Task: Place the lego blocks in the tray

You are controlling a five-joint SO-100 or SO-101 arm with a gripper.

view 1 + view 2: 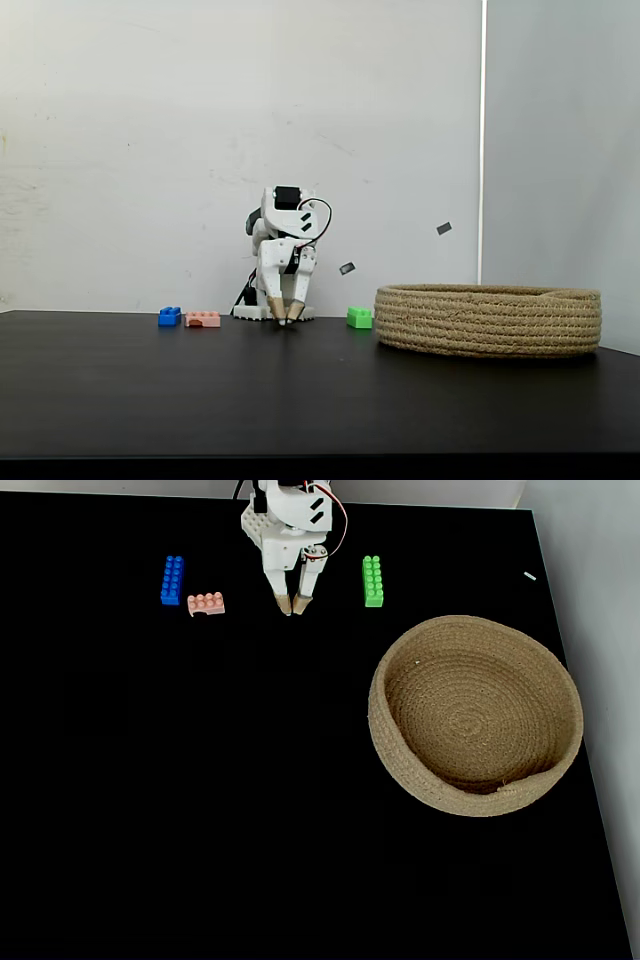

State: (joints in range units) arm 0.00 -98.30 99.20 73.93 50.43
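Three lego blocks lie on the black table in both fixed views: a blue one (172,580) (169,316) at the left, a salmon-pink one (206,604) (202,319) beside it, and a green one (372,581) (359,318) to the right of the arm. The tray (400,750) (488,320) is a round coiled-rope basket at the right, with nothing inside it. My gripper (294,606) (285,320) points down at the table between the pink and green blocks, fingertips nearly together and holding nothing.
The white arm's base (262,312) stands at the table's far edge against a white wall. Wide bare black tabletop (200,800) stretches in front of the arm and left of the basket. The table's right edge runs close to the basket.
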